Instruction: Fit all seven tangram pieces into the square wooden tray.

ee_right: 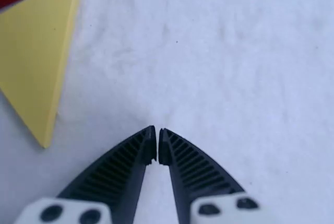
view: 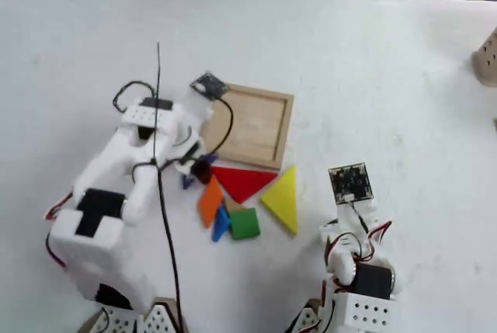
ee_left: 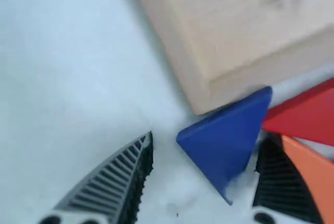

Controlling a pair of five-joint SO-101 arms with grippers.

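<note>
Left pincer (ee_left: pixel 209 141) is spread wide and down low on the counter (view: pixel 373 77), one finger on each side of the small blue triangle (ee_left: pixel 224 135). Bare counter shows between the piece and the finger on its open side, so you've got it straddled, not gripped. That triangle sits tucked against the outer corner of the wooden tray (ee_left: pixel 235 25), its tip close to the point of the red triangle (ee_left: pixel 302 114), with the orange piece (ee_left: pixel 308 172) crowding the far finger. That looks like why you're coming in at this angle: the open side is the only roomy one. From above, the tray's floor is bare wood, so by my reckoning you're on the very first piece. The other pieces lie clustered just below the tray's near edge: red, orange, a second blue piece (view: pixel 220 224), the green square (view: pixel 245 224) and the yellow triangle (view: pixel 285 199). Right pincer (ee_right: pixel 156 136) is closed with nothing in it, parked over bare counter just beside the yellow triangle, which keeps it out of your left arm's way. Watch the squeeze: that thin piece could skid against the tray wall.
</note>
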